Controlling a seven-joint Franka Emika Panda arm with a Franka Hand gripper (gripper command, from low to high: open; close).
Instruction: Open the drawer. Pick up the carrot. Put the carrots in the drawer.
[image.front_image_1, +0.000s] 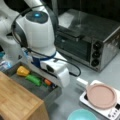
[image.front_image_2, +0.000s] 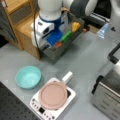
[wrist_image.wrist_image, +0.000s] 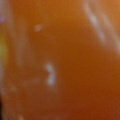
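Carrot (image.front_image_1: 47, 82) was at the open drawer (image.front_image_1: 37, 90), at the end nearest the drawer's front wall, with a green piece (image.front_image_1: 34, 80) just beside it and a yellow piece (image.front_image_1: 22, 71) farther out, away from the cabinet. In the wrist view the carrot (wrist_image.wrist_image: 60, 60) filled the whole frame as an orange blur, so the camera sat very close above it. The gripper (image.front_image_2: 53, 42) was at the drawer, right at the carrot (image.front_image_2: 58, 44), but its fingertips were hidden behind the wrist body and a blue part, so I cannot tell whether the claw was spread, closed, or clamped on the carrot.

As a judgement, the placing step looked nearly complete: the drawer (image.front_image_2: 62, 37) stood pulled out from the wooden-topped cabinet (image.front_image_1: 17, 102) and the carrot was at it. Doing it well would mean keeping the carrot low over the drawer floor, clear of the green piece and the front wall.

The arm reached steeply down from above the drawer, its wrist tilted toward the drawer's front, cable looped alongside
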